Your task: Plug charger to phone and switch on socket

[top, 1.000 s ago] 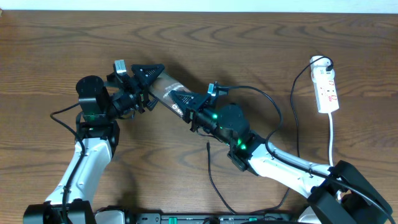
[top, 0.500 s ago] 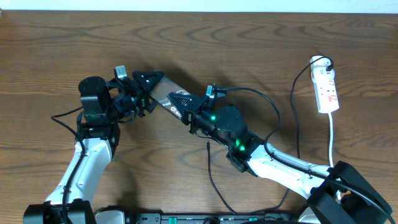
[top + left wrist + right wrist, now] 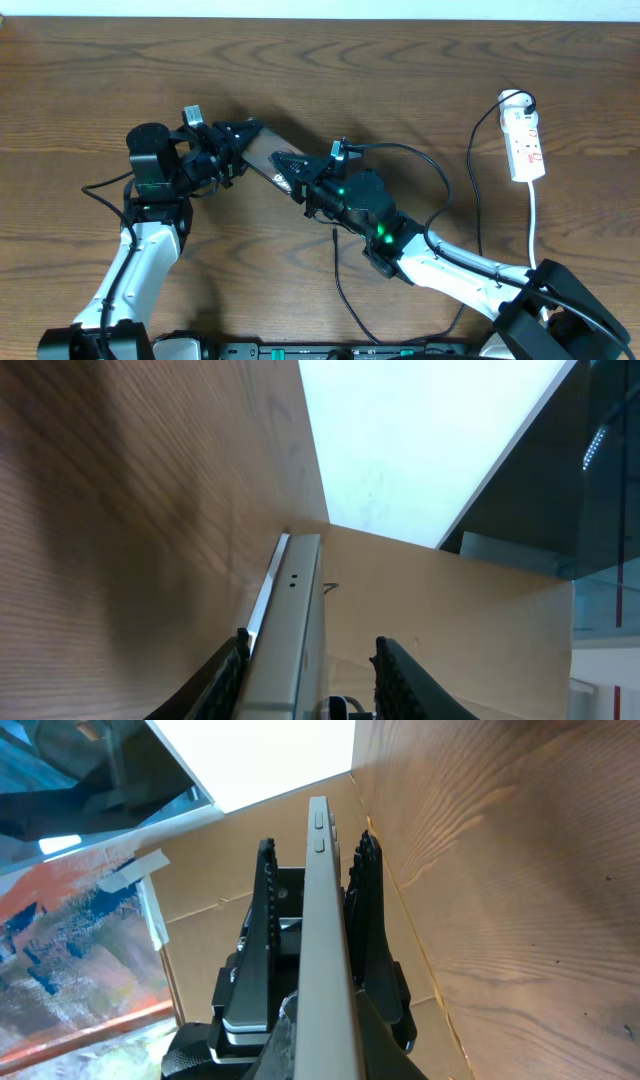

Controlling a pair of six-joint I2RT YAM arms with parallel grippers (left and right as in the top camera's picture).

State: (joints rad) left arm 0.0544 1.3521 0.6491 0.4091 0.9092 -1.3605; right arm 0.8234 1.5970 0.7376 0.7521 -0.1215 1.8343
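The phone point(image 3: 262, 148) is held off the table between both arms, tilted on edge. My right gripper point(image 3: 287, 166) is shut on its lower right end; in the right wrist view the phone's pale edge point(image 3: 325, 900) runs straight out of that gripper point(image 3: 330, 1042). My left gripper point(image 3: 243, 136) straddles the upper left end. In the left wrist view the phone point(image 3: 295, 615) touches one finger of the left gripper point(image 3: 312, 640), with a gap to the other. The charger point(image 3: 345, 290) lies on the table, its tip point(image 3: 333, 233) under the right arm. The socket point(image 3: 526, 140) lies far right.
A black plug point(image 3: 519, 100) sits in the socket's top end, and its thin cable point(image 3: 476, 190) runs down past the right arm. The socket's white cord point(image 3: 534, 225) trails to the front right. Bare wooden table point(image 3: 100, 70) surrounds the arms.
The left gripper's jaws have narrowed around the phone's end. The phone and both grippers have barely moved. The right gripper's hold is the same.
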